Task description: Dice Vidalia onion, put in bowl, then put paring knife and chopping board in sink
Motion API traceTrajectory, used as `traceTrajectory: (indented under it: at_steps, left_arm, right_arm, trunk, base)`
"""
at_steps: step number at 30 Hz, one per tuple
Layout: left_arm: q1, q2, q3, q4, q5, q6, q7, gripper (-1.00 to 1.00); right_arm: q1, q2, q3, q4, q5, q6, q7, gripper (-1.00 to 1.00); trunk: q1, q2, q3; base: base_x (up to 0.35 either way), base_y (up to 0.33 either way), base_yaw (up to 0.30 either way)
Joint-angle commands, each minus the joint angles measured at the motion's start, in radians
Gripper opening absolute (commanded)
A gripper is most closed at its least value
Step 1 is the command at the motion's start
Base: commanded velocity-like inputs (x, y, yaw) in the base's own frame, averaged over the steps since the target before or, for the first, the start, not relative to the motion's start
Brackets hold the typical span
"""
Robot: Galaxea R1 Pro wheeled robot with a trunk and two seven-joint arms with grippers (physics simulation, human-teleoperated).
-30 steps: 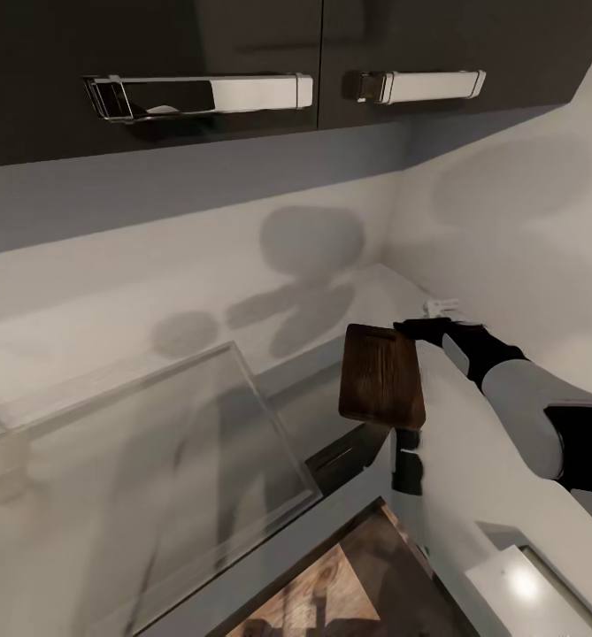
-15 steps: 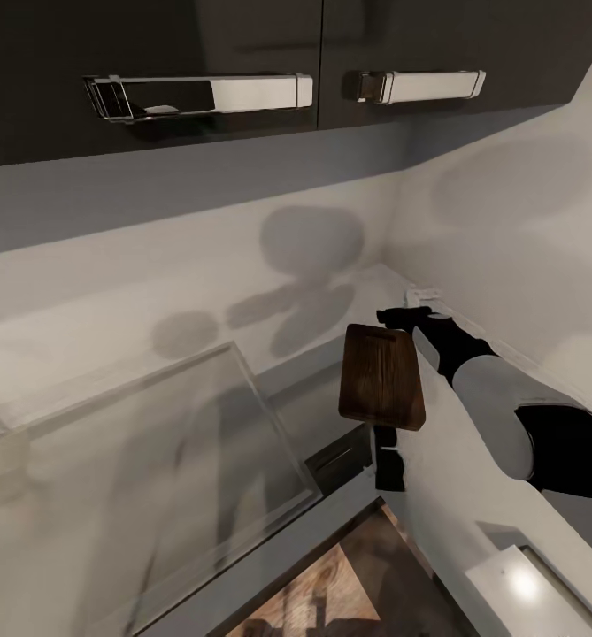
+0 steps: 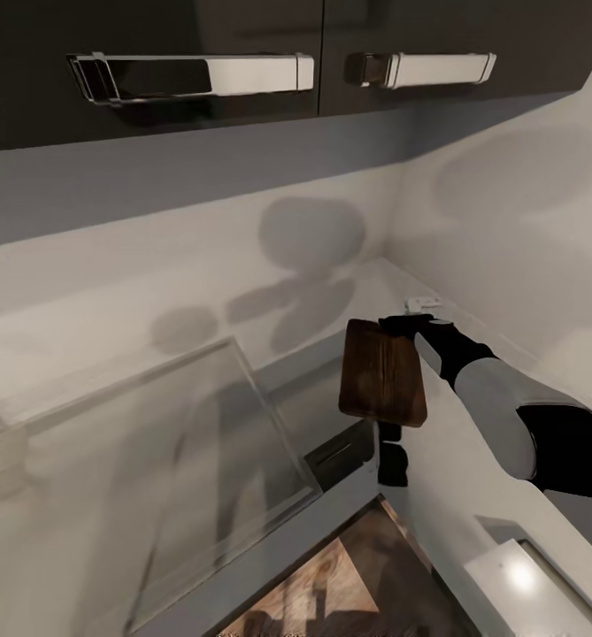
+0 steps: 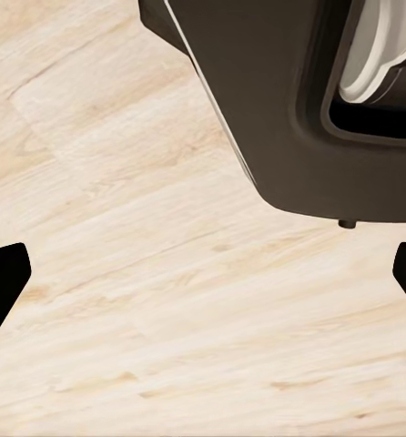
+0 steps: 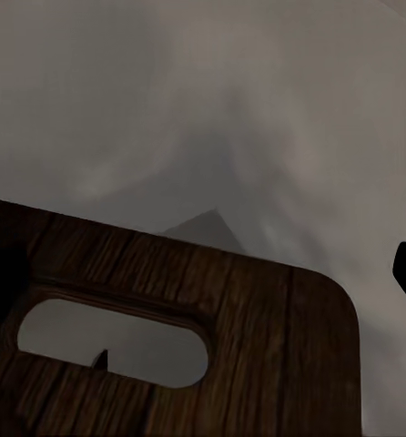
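Note:
The dark brown chopping board [image 3: 382, 376] stands tilted above the pale countertop [image 3: 366, 287] in the wall corner. My right gripper [image 3: 402, 326] is at its upper end, where the slot hole [image 5: 112, 341] is. In the right wrist view the right gripper [image 5: 203, 282] straddles that end of the chopping board [image 5: 258, 319], fingertips wide apart, with a gap between one fingertip and the board's edge. My left gripper [image 4: 203, 273] hangs open over light wooden floor. The onion, paring knife, bowl and sink are out of view.
Dark upper cabinets with chrome bar handles [image 3: 189, 75] hang close above. A translucent glassy panel [image 3: 163, 460] takes up the lower left. A small white fitting [image 3: 419, 303] sits on the right gripper. The robot's dark base [image 4: 294, 109] is beside the left gripper.
My right gripper has moved left from beside the board's upper end to right at it. The board has stayed in place. The head view has tilted slightly.

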Motion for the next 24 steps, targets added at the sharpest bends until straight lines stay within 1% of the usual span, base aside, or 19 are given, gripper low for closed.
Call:
traceTrajectory:
  at_steps: [1,24]
  left_arm:
    - [0.001,0.000,0.000,-0.002,0.006,-0.001,0.001,1.00]
    - [0.000,0.001,0.000,0.005,0.008,-0.001,0.001,1.00]
  right_arm:
    - [0.000,-0.001,0.004,-0.002,0.002,0.006,0.003,1.00]
    - [0.000,-0.005,0.004,-0.009,0.003,0.006,0.000,1.00]
  trunk:
    - [0.001,-0.002,-0.003]
    - [0.001,-0.002,-0.040]
  base:
    - [0.000,0.000,0.000]
    - [0.000,0.000,0.000]
